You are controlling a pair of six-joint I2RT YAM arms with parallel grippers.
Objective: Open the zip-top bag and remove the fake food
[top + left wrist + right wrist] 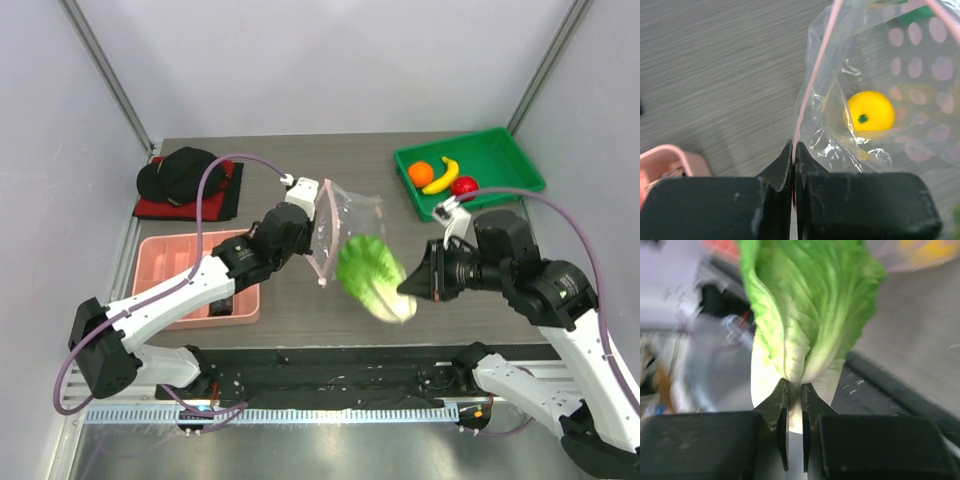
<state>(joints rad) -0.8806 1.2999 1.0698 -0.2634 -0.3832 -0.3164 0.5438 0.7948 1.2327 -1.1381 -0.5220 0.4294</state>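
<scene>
From my console, the white-shelled left arm (pixel 170 296) and right arm (pixel 598 356) show black joint housings (pixel 100 362), a purple cable (pixel 200 210) looped along each, and the left gripper's (pixel 792 145) scuffed matte-black wedge fingers (pixel 778 169).

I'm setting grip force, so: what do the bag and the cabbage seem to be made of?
The zip-top bag looks like thin clear plastic film, glossy: it crinkles, catches glare, and the lemon shows through it. The cabbage looks like moulded plastic or soft rubber, fairly matte, with veins pressed into its leaves; which one is unclear.
</scene>
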